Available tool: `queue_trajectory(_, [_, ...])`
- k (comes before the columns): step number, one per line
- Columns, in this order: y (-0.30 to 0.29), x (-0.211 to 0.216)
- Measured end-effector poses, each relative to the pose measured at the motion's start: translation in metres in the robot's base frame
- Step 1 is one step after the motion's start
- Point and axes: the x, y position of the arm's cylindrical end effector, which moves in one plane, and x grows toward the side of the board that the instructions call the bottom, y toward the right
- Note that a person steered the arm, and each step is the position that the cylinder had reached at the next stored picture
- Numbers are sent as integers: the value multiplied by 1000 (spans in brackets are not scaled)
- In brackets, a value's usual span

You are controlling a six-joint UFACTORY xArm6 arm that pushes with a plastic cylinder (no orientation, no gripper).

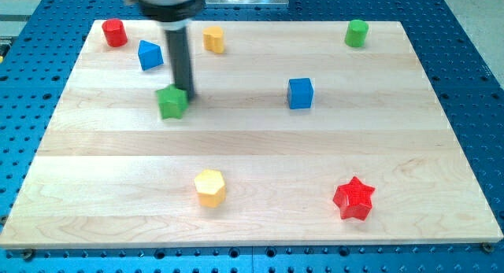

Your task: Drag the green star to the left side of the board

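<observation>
Pressing against the green star's (172,102) right edge, my tip (189,95) is standing in the upper left part of the wooden surface (252,147). With only a bare rod and no hand, nothing is being grasped; a blue block (150,54) is sitting near the star, toward the view's top.

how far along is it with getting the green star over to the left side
Done: my tip has reached the green star and sits at its upper right edge, on the side needed for a leftward push. In hand: contact looks made or very near. Left: the star sits left of the board's centre, below the blue block, with bare wood between it and the view's left edge, so most of the drag remains.
</observation>
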Motion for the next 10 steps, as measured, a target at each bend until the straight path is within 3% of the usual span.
queue_trajectory(1, [71, 5])
queue_trajectory(2, [67, 26])
queue_trajectory(4, [-66, 45])
queue_trajectory(5, [-74, 46])
queue_trajectory(6, [-42, 38])
queue_trajectory(10, [-100, 10])
